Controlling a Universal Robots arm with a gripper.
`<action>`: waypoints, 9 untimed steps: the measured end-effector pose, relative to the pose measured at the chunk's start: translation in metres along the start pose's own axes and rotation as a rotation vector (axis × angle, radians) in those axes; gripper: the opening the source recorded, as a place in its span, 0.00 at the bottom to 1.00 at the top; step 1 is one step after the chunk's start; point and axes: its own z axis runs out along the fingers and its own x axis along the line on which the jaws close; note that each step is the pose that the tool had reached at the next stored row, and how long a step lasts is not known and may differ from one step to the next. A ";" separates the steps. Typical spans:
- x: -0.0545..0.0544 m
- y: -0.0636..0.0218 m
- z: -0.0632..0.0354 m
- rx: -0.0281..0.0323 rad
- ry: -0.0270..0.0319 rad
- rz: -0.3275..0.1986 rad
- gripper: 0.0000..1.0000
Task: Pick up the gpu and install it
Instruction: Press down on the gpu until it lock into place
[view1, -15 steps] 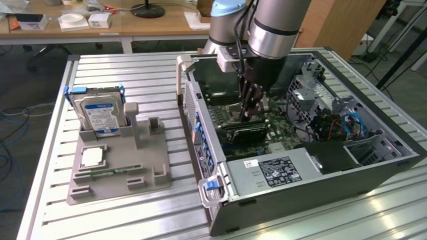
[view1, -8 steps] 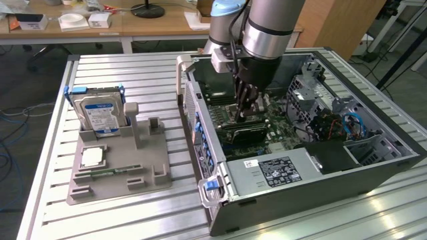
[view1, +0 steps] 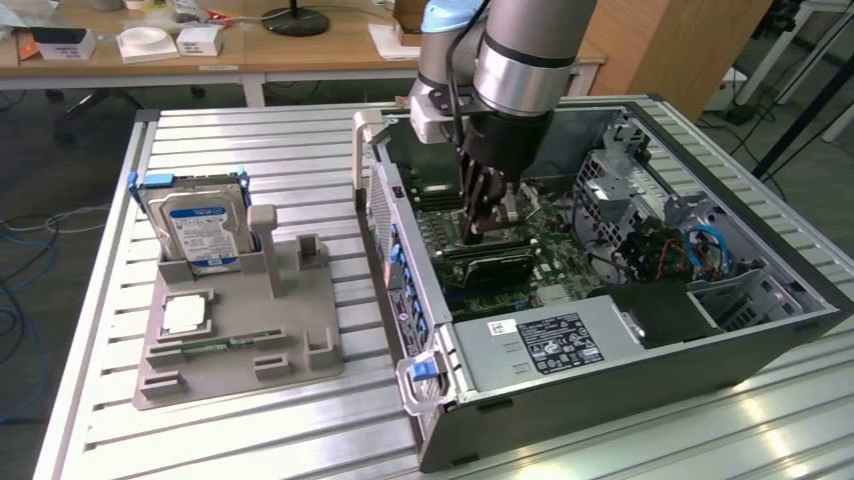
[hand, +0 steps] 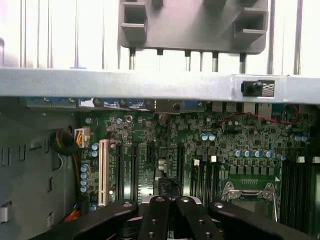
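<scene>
so my gripper (view1: 489, 222) is down inside the open computer case (view1: 747, 345), fingers (hand: 160, 217) pressed together just over the motherboard (hand: 165, 150). whether anything is pinched between them i can't tell. the gpu (view1: 487, 262) looks to sit in the slots right under my fingertips, though i can't make it out surely. room is tight: the case wall (view1: 387, 215) rises on the exterior view's left, the drive cage (view1: 617, 185) on its right, the power supply (view1: 547, 343) nearer the camera. outside, on the slatted table (view1: 267, 150), the grey holder (view1: 240, 340) keeps the hard drive (view1: 198, 225) upright.
</scene>
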 end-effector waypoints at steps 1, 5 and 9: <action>0.000 0.0011 -0.0002 -0.0006 0.0000 0.000 0.11; -0.001 0.0045 -0.0004 -0.0027 0.0003 0.000 0.11; -0.004 0.0091 -0.0002 -0.0028 0.0006 0.000 0.11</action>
